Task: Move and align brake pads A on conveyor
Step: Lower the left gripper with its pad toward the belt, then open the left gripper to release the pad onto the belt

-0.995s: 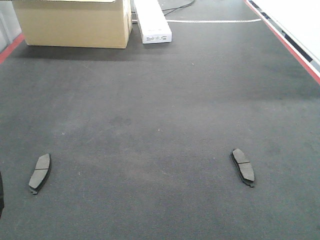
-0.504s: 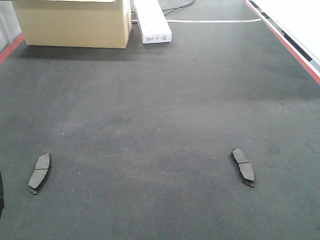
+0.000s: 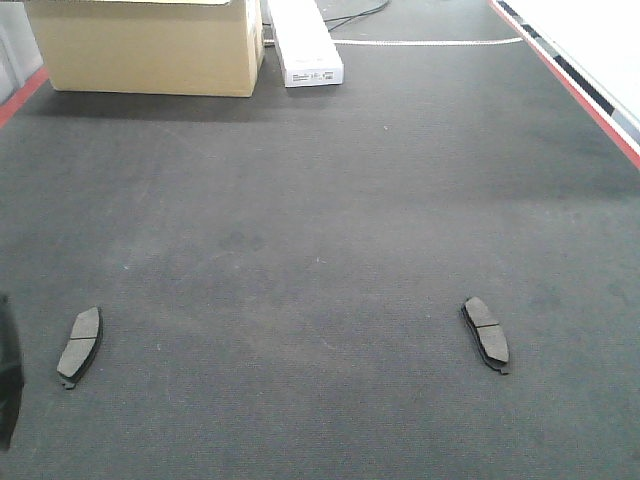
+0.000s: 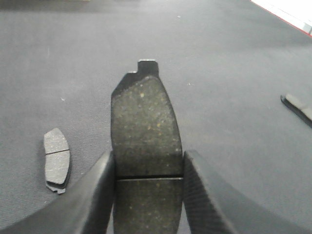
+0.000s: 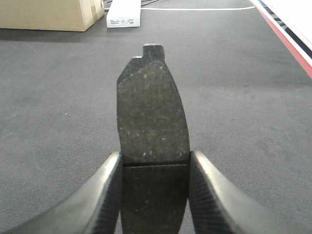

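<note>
1. My left gripper [image 4: 148, 195] is held well above the conveyor [image 3: 330, 230], its camera looking forward along the belt. The fingers [image 4: 95, 195] are closed onto the long edges of the left-held brake pad [image 4: 145, 131], one finger on each side.
2. The left-held brake pad's long axis runs straight away from the wrist. Its notched tab end points far up the belt, its speckled dark face is up, and the centre groove lies level with the fingertips.
3. My right gripper [image 5: 155, 195] has the same forward pose. Its fingers [image 5: 207, 195] clamp the right-held brake pad [image 5: 152, 117] by both long edges.
4. The right-held brake pad also points lengthwise away from the wrist, tab end far, face up.
5. Two more pads lie flat on the belt, well apart. The left resting pad [image 3: 80, 345] is near the left edge, its long axis leaning slightly right at the far end. The right resting pad [image 3: 485, 333] leans slightly left at the far end.
6. A cardboard box [image 3: 150, 45] and a white box [image 3: 303, 40] stand at the far end of the belt.
</note>
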You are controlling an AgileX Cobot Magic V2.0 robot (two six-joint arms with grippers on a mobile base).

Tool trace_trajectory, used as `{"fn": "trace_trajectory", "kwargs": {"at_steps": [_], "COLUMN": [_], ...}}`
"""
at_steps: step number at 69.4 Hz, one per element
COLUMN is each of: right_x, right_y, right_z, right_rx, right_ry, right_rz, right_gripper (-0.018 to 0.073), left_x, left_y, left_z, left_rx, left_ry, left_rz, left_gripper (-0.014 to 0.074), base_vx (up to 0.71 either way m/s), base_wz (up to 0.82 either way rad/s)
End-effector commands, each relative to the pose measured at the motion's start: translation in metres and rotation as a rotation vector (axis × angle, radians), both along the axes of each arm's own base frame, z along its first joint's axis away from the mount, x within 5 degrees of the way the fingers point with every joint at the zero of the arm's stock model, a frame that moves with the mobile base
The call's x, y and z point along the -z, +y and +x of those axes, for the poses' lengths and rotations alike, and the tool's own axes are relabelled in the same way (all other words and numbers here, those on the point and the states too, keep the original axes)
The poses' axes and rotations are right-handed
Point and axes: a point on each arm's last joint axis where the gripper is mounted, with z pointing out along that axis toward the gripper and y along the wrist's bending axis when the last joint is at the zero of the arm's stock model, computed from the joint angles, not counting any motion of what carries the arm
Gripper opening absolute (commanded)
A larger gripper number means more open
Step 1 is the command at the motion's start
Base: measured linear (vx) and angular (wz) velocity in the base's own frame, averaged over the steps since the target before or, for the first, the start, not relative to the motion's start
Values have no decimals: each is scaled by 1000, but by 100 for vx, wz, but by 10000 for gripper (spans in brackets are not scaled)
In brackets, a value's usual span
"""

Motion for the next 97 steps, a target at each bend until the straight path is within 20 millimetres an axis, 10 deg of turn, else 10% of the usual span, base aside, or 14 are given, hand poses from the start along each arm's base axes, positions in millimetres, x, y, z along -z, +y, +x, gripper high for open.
{"fn": "trace_trajectory", "kwargs": {"at_steps": [1,23,45,71,97], "right_x": [-18,-18,-18,-18,-18], "right_y": [-1,-1,-1,-1,-1], "right_z": [3,3,3,3,3], "right_rx": [13,13,13,13,13], "right_ry": [-116,-116,-116,-116,-116], "right_rz": [5,5,5,5,5], "right_gripper": [-4,-4,-4,-4,-4], "left_x": [-30,-25,33,92,100], "left_y": [-13,-62,-99,-119,-122], "left_z": [25,125,194,229,234], "left_rx": [8,-9,-24,-59,-80], "left_ry": [-68,165,375,545,593], "left_rz": [-30,48,82,85,71], "left_gripper": [-3,6,14,113,502], "base_vx": [0,0,0,0,0], "base_wz": [0,0,0,0,0]}}
